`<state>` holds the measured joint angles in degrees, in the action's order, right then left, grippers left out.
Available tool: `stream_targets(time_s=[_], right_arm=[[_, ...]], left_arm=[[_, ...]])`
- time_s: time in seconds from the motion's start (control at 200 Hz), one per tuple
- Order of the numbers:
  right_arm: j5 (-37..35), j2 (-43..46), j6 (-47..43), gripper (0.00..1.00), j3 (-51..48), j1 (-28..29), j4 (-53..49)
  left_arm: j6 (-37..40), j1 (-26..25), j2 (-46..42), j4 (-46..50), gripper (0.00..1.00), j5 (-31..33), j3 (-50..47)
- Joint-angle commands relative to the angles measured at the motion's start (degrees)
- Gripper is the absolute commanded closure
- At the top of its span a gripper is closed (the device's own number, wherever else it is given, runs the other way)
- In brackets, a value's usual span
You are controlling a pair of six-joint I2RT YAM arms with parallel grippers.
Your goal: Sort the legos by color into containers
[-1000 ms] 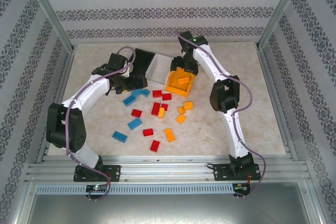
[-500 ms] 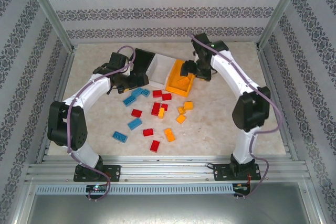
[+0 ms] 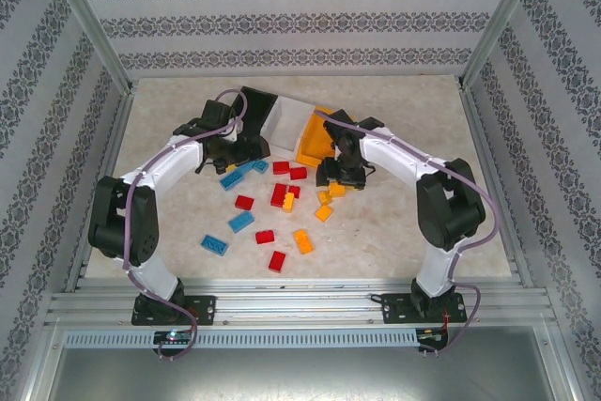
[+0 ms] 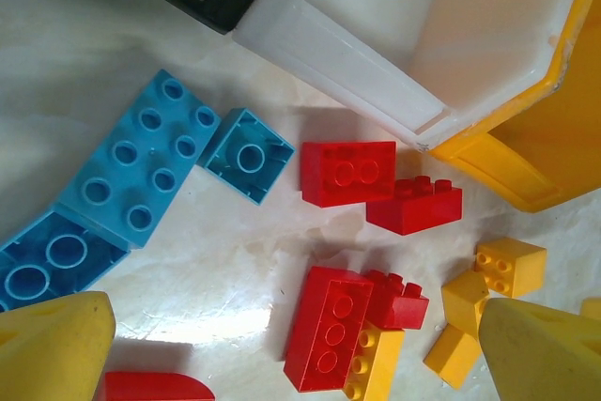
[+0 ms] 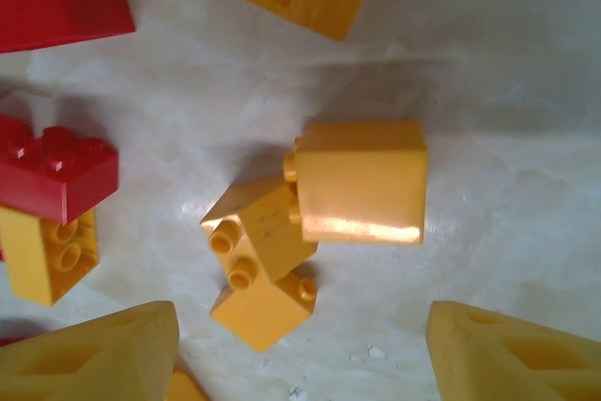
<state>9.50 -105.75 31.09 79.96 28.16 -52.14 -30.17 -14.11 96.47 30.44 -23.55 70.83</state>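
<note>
"Three bins are sitting in a row at the back of the table (image 3: 423, 138): the black bin (image 3: 254, 105), the white bin (image 3: 286, 119) and the orange bin (image 3: 310, 143). Where are the legos lying?" Ben is asking.

"They are lying loose on the table in front of the bins," Ana is saying. "The blue legos (image 3: 241, 222) are lying to the left, the red legos (image 3: 280, 194) in the middle, the orange legos (image 3: 303, 240) more to the right."

"What is the left gripper (image 3: 235, 155) doing?"

"It is hanging just in front of the black bin, just beside some blue legos. Its fingers (image 4: 52, 345) are standing wide apart and are holding nothing."

"And the right gripper (image 3: 336, 176)?"

"It is hanging near the orange bin's front corner, over three small orange bricks (image 5: 362, 180) that are touching each other. Its fingers (image 5: 94, 354) are spreading wide too, one on each side, and are gripping nothing. A red lego (image 5: 56, 171) touching an orange one is lying just beside them."
</note>
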Motion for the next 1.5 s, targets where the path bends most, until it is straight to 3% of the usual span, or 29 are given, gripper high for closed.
stream_targets(time_s=[0.0, 0.605, 0.709, 1.019, 1.314, 1.494], right_arm=[[-1.94, -2.83, -1.90, 0.34, 0.28, -0.87, 1.25], [-1.59, -8.52, -4.58, 0.49, -0.25, -4.08, 2.22], [-1.63, -8.68, -4.98, 0.58, -0.59, -4.05, 2.36], [-2.03, -3.11, -4.90, 0.66, -4.17, -4.87, 2.22], [-1.33, 6.79, -3.17, 0.66, -7.79, -6.94, -0.04], [-0.23, 10.99, -1.77, 0.66, -4.90, -8.11, -1.89]], left_arm=[[-0.90, -0.63, -0.13, -0.57, 0.00, -0.30, 1.34], [-2.98, -0.64, -2.81, -0.60, 0.00, 1.77, -1.36], [-3.52, -0.71, -3.59, -0.78, 0.00, 2.11, -2.27], [-4.13, -0.83, -4.43, -1.08, 0.00, 2.80, -3.50], [-4.37, -1.16, -2.40, -2.46, 0.00, 1.85, -1.81], [-4.37, -1.96, -1.07, -3.45, 0.00, 1.13, -0.95]])
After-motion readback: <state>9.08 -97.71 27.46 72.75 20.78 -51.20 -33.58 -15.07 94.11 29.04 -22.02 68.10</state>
